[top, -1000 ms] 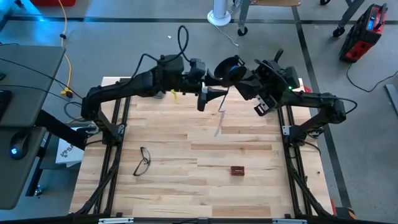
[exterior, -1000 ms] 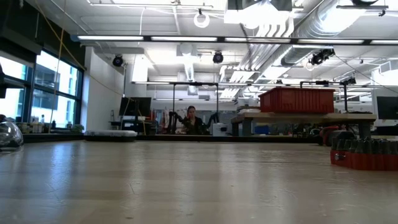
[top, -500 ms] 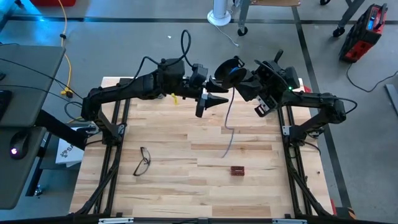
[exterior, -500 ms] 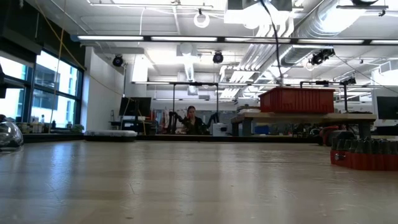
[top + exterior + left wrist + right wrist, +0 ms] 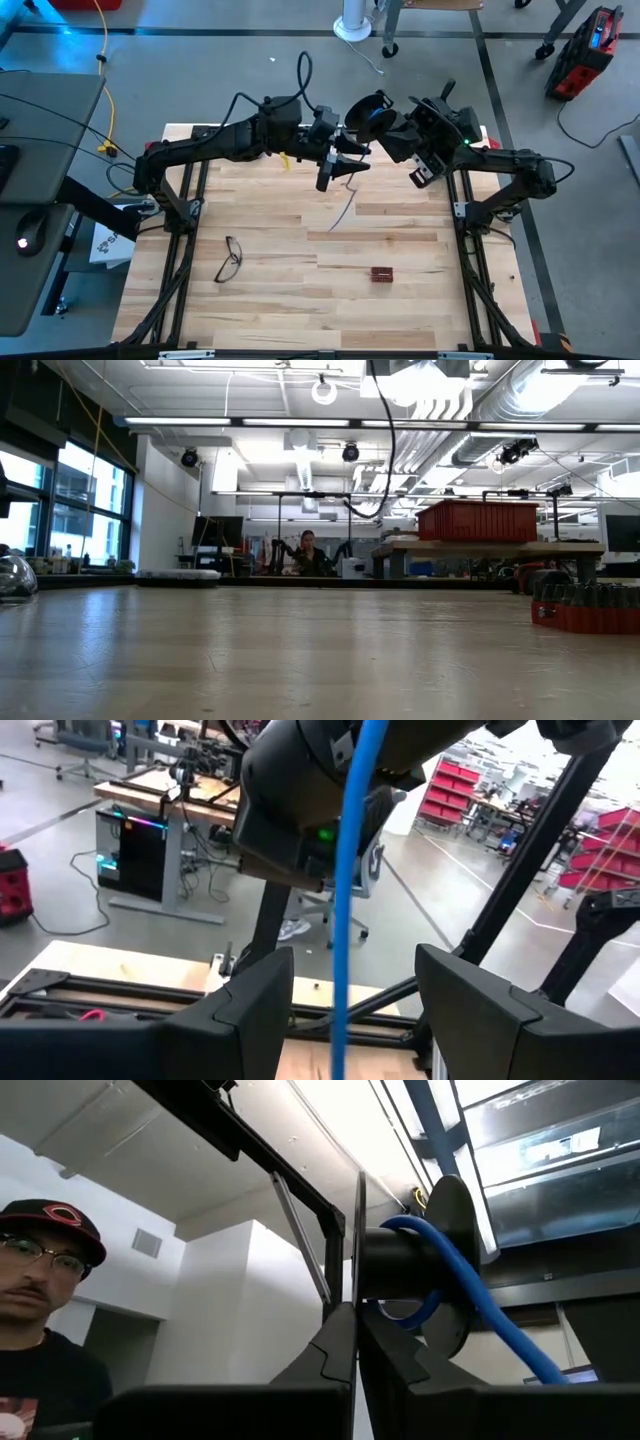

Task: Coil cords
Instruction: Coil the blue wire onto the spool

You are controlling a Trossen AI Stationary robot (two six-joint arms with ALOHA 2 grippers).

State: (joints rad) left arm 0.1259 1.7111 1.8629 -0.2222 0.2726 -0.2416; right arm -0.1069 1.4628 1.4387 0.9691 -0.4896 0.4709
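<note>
A blue cable [image 5: 345, 205] is wound on a black spool [image 5: 368, 108] held high over the table's far middle. Its loose tail hangs from the spool, and its curved end [image 5: 352, 506] is clear of the tabletop in the low view. My right gripper [image 5: 357, 1320] is shut on the spool. My left gripper [image 5: 345, 163] is open just left of and below the spool. In the left wrist view the tail [image 5: 350, 900] runs down between its two spread fingers [image 5: 255, 1005], touching neither as far as I can see. My right gripper pinches the spool's thin flat flange [image 5: 358, 1250] between its two fingers, which lie on either face of the disc at its rim. The fingers come from the table's right. The spool is lifted clear, with the blue cable [image 5: 470, 1295] wound round its hub and trailing off it.
Eyeglasses [image 5: 230, 258] lie at the near left of the wooden table and a small reddish block [image 5: 381, 273] at the near middle. A small yellow thing [image 5: 281, 155] lies under the left arm. A person shows in the right wrist view [image 5: 45, 1310].
My left gripper has shifted a little toward the table's near edge. The cable's hanging tail has swung about below the spool: its end has moved from right of centre toward the left, and now shows as a curved end in the low view.
</note>
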